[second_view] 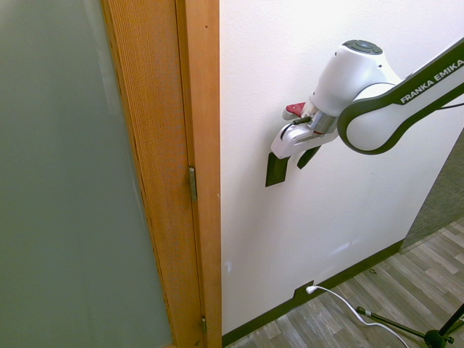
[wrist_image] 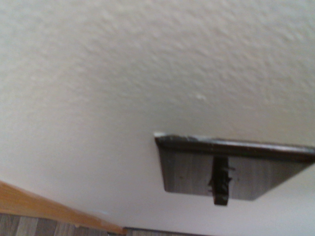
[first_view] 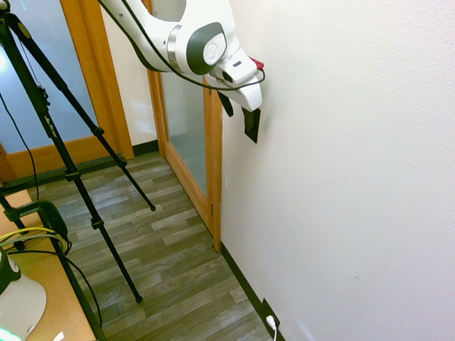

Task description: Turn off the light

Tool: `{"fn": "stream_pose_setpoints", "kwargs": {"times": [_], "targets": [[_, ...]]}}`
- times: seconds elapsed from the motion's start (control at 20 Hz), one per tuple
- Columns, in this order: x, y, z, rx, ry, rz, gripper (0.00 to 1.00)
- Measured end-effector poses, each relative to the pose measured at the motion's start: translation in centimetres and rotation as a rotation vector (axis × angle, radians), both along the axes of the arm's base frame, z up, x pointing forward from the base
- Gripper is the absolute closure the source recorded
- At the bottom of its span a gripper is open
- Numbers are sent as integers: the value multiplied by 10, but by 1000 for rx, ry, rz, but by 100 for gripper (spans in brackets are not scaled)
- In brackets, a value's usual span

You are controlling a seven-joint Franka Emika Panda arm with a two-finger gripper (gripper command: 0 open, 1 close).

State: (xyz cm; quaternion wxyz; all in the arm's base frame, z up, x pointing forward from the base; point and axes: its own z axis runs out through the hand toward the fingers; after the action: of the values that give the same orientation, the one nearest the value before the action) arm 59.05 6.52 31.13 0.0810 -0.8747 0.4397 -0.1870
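Gripper (second_view: 293, 161) angled steeply down at the white wall (first_view: 355, 177), fingers spread apart and empty, one dark finger (second_view: 307, 156) just beside the switch (second_view: 276, 172), the other overlapping the plate's upper part in both exterior views; contact not discernible. Switch plate mounted upright on the wall, beside the wooden door frame (second_view: 199, 174), directly under the hand. In the wrist view, black plate (wrist_image: 231, 169) with small toggle (wrist_image: 220, 186) seen close up, blurred.
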Motion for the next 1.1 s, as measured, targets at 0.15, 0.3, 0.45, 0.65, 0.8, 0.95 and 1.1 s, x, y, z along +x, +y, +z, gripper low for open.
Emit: {"fn": "stream_pose_setpoints", "kwargs": {"times": [0.15,0.3,0.45,0.65,0.8,0.95,1.1], "targets": [[4,0,-3,15,-39,-16,100],[5,0,-3,23,-52,-26,100],[6,1,-3,29,-59,-33,100],[9,-1,-4,39,-77,-46,100],[12,-5,-4,45,-85,-67,100],[12,-9,-4,48,-85,-83,100],[12,-10,-5,50,-83,-88,100]]}}
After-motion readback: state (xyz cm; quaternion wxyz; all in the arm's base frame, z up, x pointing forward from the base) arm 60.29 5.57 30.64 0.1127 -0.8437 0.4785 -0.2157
